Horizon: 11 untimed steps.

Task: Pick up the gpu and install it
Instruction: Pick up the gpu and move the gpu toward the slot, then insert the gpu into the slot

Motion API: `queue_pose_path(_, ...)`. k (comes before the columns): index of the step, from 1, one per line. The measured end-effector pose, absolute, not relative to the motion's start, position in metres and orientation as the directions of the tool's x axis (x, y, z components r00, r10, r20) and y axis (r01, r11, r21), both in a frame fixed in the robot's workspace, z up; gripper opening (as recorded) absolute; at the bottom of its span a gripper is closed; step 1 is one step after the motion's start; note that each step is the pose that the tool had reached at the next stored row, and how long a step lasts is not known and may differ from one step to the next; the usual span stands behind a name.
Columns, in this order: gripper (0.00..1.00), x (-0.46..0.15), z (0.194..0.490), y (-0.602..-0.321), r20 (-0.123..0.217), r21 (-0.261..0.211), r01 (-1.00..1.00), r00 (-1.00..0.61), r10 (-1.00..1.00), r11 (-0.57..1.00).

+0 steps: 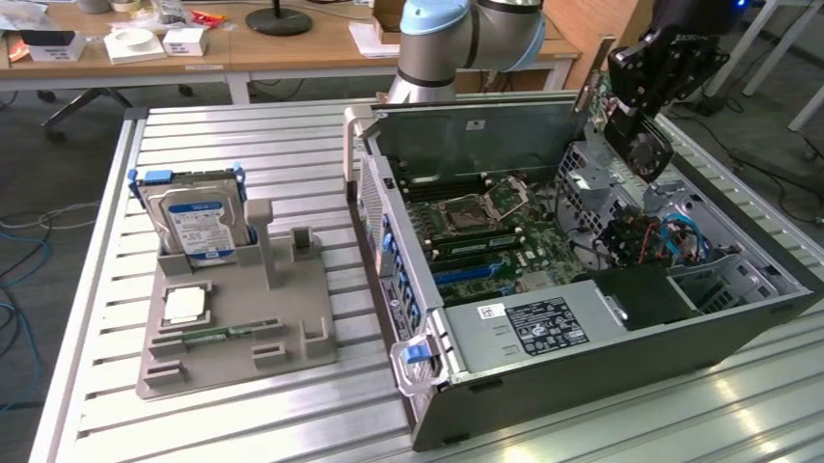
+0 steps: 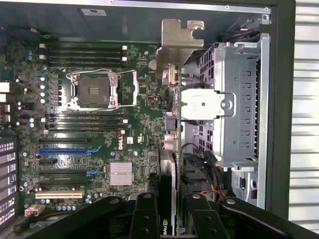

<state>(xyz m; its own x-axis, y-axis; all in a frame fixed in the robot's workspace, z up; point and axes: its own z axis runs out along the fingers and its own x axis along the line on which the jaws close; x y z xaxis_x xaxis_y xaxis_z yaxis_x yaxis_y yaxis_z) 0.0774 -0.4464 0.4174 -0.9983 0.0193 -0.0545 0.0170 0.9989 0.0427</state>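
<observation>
**We are holding the gpu (image 2: pixel 170 149) on edge over the open case (image 1: pixel 618 367), claw (image 2: pixel 172 216) clamped on it.**
It is hanging above the motherboard (image 2: pixel 144 144), just beside the drive cage (image 2: pixel 224 99) and apart from the blue slot (image 2: pixel 65 151). We are judging that keeping it upright and squared along a slot matters most.

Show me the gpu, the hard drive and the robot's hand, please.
gpu (image 2: pixel 178 44): wrist view, metal end bracket.
hard drive (image 1: pixel 197 229): exterior view, blue label.
hand (image 2: pixel 172 206): wrist view, midway between its fingertips.
</observation>
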Motion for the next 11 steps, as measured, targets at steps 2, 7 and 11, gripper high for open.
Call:
queue_pose_path(2,0.26,0.0774,0.4174,-0.4464,-0.054,0.043,0.017,-0.998,0.019,0.999)
queue_pose_path(7,0.26,0.0774,0.4174,-0.4464,-0.054,0.043,0.017,-0.998,0.02,0.999)
queue_pose_path(11,0.26,0.0774,0.4174,-0.4464,-0.054,0.043,0.017,-0.998,0.019,0.999)
